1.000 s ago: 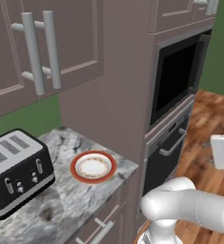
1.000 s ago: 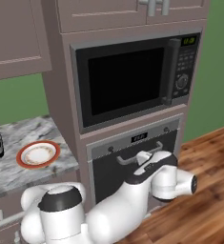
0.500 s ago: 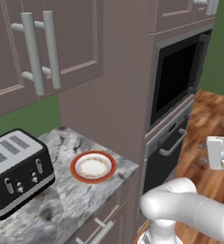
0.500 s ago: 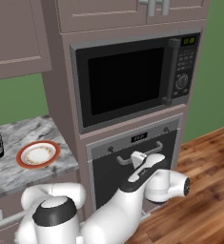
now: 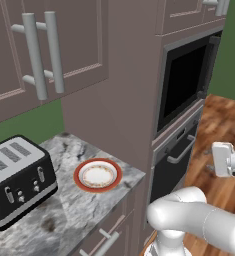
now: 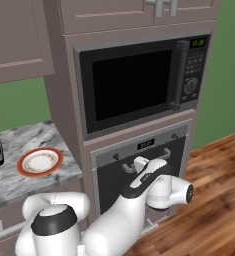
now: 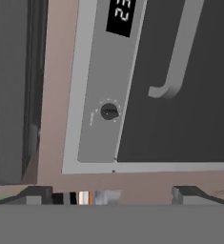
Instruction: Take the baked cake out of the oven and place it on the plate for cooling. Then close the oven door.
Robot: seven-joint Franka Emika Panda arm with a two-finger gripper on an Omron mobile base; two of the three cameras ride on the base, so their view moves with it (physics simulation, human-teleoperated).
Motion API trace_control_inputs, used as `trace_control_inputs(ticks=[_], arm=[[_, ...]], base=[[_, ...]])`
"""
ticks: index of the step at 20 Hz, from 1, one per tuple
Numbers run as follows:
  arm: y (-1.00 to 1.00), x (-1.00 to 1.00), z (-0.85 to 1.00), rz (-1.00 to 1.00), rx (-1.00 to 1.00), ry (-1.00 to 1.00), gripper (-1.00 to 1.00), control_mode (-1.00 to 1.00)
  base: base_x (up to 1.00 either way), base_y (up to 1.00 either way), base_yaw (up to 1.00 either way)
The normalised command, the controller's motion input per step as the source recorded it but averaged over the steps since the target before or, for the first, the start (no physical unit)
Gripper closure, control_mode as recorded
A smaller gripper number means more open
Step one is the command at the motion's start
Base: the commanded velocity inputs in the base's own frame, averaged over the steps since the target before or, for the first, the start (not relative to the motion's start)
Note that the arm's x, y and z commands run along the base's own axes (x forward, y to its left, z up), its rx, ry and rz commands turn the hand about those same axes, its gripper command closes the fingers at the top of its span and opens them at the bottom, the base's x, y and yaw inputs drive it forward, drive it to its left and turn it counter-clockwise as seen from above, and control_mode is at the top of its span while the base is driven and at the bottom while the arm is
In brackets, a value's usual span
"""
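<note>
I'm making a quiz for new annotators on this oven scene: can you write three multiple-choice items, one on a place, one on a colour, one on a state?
1. Where is the plate?
A. on the counter beside the toaster
B. inside the microwave
C. on the floor

2. What colour is the plate's rim?
A. blue
B. orange-red
C. black

3. How does the oven door stand?
A. wide open
C. taken off
B. shut

Answers:
1 A, it lies on the grey stone counter, right of the toaster in the left base view.
2 B, a wide orange-red ring runs round the white centre.
3 B, the door sits flush under the control strip, handle level across its top, and the open gripper has not touched it yet.
</note>
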Motion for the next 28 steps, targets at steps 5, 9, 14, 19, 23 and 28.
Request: trace_control_inputs(ticks=[5, 9, 14, 19, 23, 28], arm=[[0.0, 0.3, -0.01, 0.0, 0.02, 0.0, -1.0, -1.0], [0.0, 0.25, -0.09, 0.0, 0.01, 0.0, -1.0, -1.0], [0.0, 0.16, -0.14, 0.0, 0.03, 0.0, -1.0, -1.0], [0.0, 0.09, -0.19, 0.0, 0.02, 0.0, -1.0, -1.0], [0.0, 0.08, -0.18, 0.0, 0.01, 0.0, -1.0, -1.0], [0.0, 0.14, -0.19, 0.0, 0.01, 0.0, -1.0, -1.0]], base=[[0.0, 0.0, 0.0], [0.0, 0.0, 0.0], [0.0, 0.0, 0.0], [0.0, 0.0, 0.0], [0.0, 0.0, 0.0], [0.0, 0.0, 0.0]])
